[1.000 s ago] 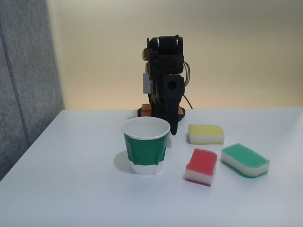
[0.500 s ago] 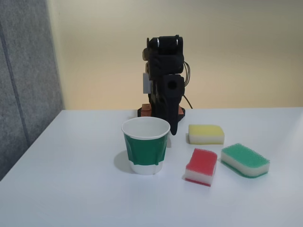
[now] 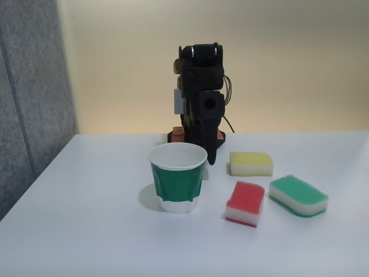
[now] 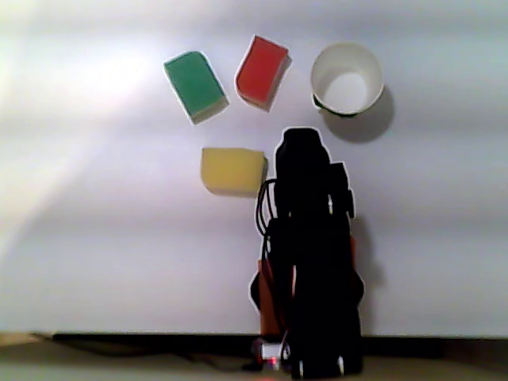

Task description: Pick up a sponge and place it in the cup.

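The arm sits folded at the back of the white bench (image 3: 86,231), its black claw (image 3: 211,157) hanging tip-down just behind the green paper cup (image 3: 177,183) in the fixed view; the two fingers appear pressed together into one dark point with nothing between them, though the dark plastic makes any slight gap hard to judge. This looks like a rest pose, with no step of the task begun. The cup serves as the landmark: it stands upright with its white mouth open and its inside empty, which leaves it ready to receive something dropped from above. The red-topped sponge (image 3: 245,203) lies flat on the bench to the right of the cup in the fixed view, near it but clearly apart, scrubby side up and white foam beneath, so its narrow sides are free for a pinch. Further right of the cup, just beside the red one, lies the green-topped sponge (image 3: 298,195), and behind the two, also right of the cup, lies the yellow-topped sponge (image 3: 251,163). In the other view, taken from behind the arm, the cup (image 4: 347,79) is at the upper right, the red sponge (image 4: 262,71) just left of it, the green one (image 4: 196,86) further left, and the yellow one (image 4: 232,171) lower, nearest the arm. The spread layout probably gives the claw room to come down on the red sponge without nudging its neighbours.
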You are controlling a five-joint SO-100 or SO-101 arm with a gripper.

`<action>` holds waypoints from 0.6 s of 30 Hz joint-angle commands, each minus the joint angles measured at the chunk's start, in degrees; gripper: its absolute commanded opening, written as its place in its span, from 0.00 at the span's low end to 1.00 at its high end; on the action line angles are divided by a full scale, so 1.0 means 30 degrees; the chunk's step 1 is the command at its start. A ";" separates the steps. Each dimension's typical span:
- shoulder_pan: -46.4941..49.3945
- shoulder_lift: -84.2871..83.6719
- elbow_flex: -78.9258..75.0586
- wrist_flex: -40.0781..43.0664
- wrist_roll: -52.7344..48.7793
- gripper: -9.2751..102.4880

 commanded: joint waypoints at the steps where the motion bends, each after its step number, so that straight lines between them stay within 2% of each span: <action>1: 0.0000 0.0234 0.0059 0.1875 -0.0264 0.08; 18: 0.0000 0.0234 0.0059 0.2021 -0.0264 0.08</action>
